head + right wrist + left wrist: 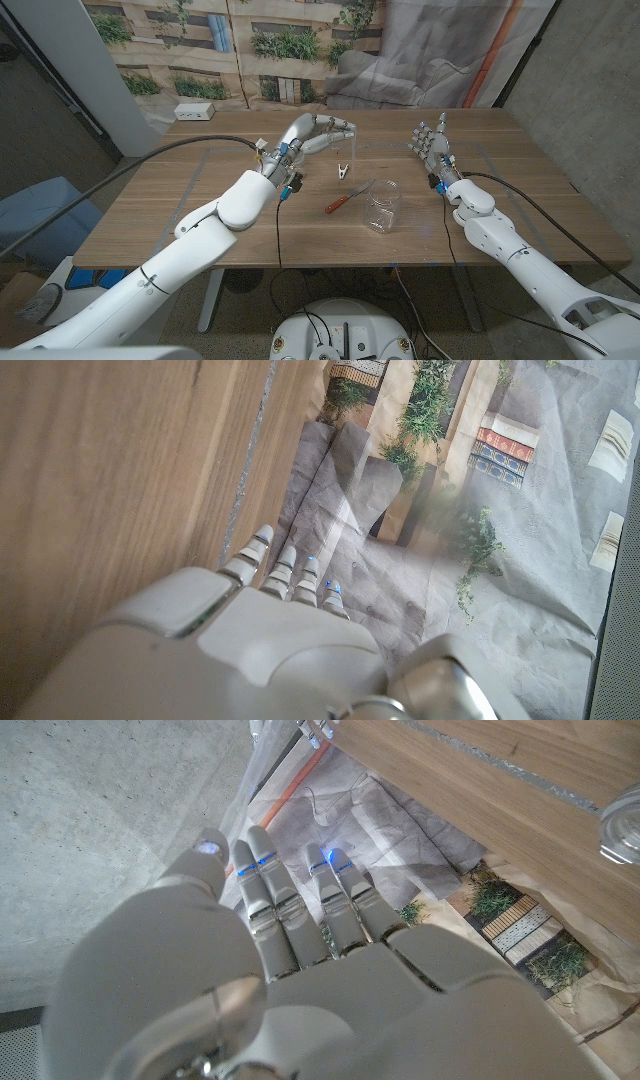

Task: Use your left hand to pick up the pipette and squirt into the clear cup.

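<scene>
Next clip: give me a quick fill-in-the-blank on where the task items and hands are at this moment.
1. The knife lies on the table just to the robot's ___ of the clear cup.
2. The left hand holds ___.
3. The clear cup stands ___ on the table.
4. The small metal clip lies nearest the ___ hand.

Missing words: left; the pipette; upright; left

Your robot's two arms are glossy white, built of rounded shells that taper toward the wrists. A black cable runs along each one. The left hand and right hand are pale grey, with segmented fingers banded in darker grey and small blue lights near the tips. Blue and red connectors cluster at the left wrist.
</scene>
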